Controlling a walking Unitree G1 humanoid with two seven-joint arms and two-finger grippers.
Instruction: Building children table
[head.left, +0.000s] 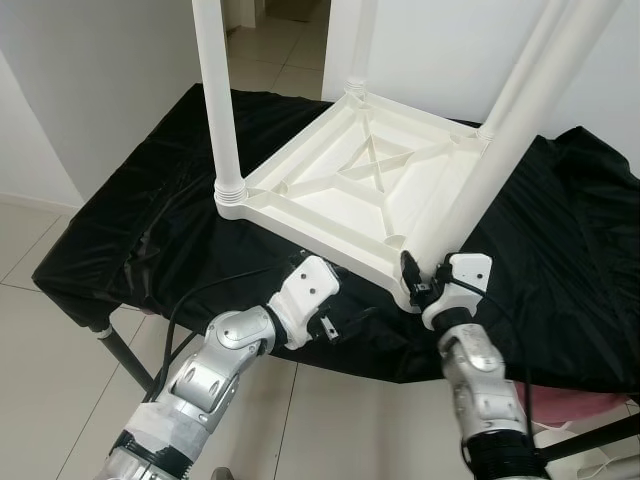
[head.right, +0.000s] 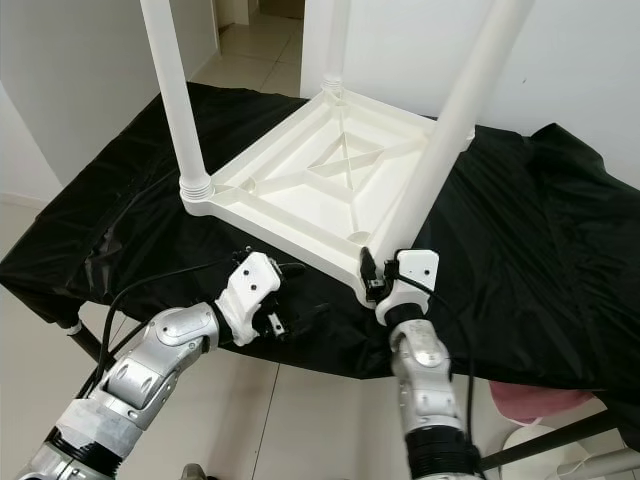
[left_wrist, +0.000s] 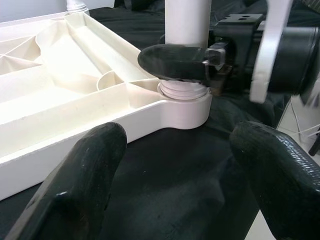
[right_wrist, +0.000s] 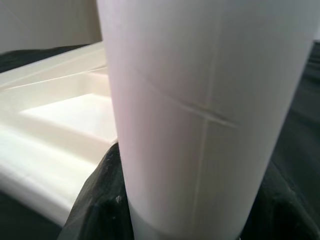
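On the black cloth-draped work table (head.left: 120, 230) lies the white plastic children's tabletop (head.left: 360, 180), upside down with its ribbed underside up. White plastic legs rise from its corners: one at the corner toward the robot's left (head.left: 218, 100), one at the far corner (head.left: 362, 50), and the nearest one (head.left: 500, 130) at the corner closest to the robot. The right gripper (head.left: 412, 275) is clamped on this nearest leg just above its socket. The left gripper (left_wrist: 175, 170) hovers just beside the tabletop's near edge, its fingers (left_wrist: 85, 175) spread apart, holding nothing. Beyond the tabletop, pale floor tiles (head.left: 270, 50) run between white walls.
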